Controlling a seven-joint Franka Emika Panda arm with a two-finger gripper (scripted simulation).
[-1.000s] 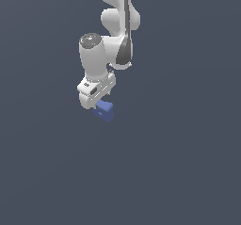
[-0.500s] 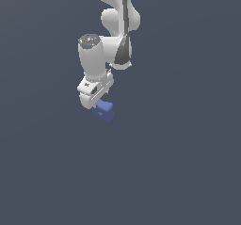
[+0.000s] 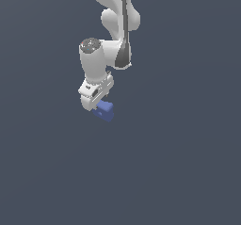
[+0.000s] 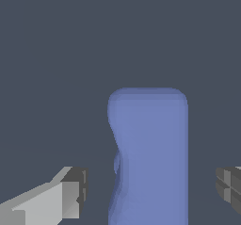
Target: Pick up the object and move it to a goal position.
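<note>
Looking across the exterior view from its left, you meet plain dark grey ground (image 3: 42, 172) first, with nothing resting on it that you can make out. Toward the middle, the white arm (image 3: 115, 12) comes down from the upper edge, bends at a rounded joint, and ends in the gripper (image 3: 96, 107), which points downward and a little toward the exterior view's right. The blue object (image 3: 104, 110) sits right at the gripper's tip, poking out on the side toward the exterior view's right; you cannot tell from here whether it touches the ground or hangs above it.

In the wrist view, you see one pale fingertip (image 4: 70, 196) with a dark pad on one side, then the object (image 4: 149, 156) as a tall blue block with rounded upper corners and a wavy, stepped edge facing that fingertip, then the dark pad of the other fingertip (image 4: 229, 184) at the frame's edge. The gripper (image 4: 150, 188) is spread: a clear gap shows between each pad and the object, so it stands between the fingers, ungrasped.
</note>
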